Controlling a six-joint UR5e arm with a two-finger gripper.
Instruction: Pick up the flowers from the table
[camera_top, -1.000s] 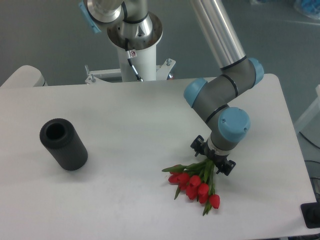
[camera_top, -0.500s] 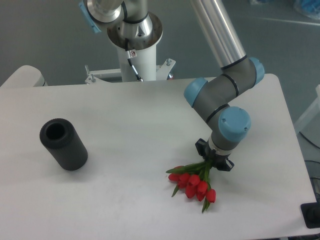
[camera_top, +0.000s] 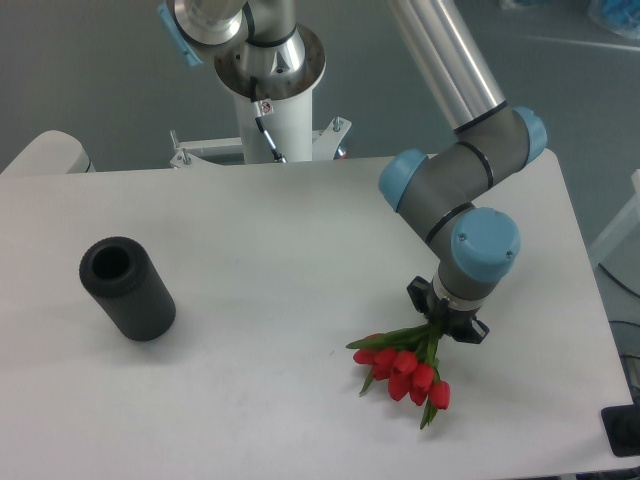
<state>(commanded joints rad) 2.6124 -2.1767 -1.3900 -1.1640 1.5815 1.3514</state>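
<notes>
The flowers (camera_top: 405, 365) are a small bunch of red tulip buds with green stems and leaves, at the front right of the white table (camera_top: 260, 250). My gripper (camera_top: 446, 322) is shut on the green stems, at the bunch's upper right end. The buds hang down and to the left from the gripper. I cannot tell whether the buds still touch the tabletop. The fingers are mostly hidden under the blue-capped wrist.
A black hollow cylinder (camera_top: 127, 287) stands upright at the left of the table. The arm's white base column (camera_top: 270, 100) stands behind the table's far edge. A black object (camera_top: 625, 430) sits at the lower right, beside the table.
The gripper closed on the stems and moved to the right. The bunch moved right with it.
</notes>
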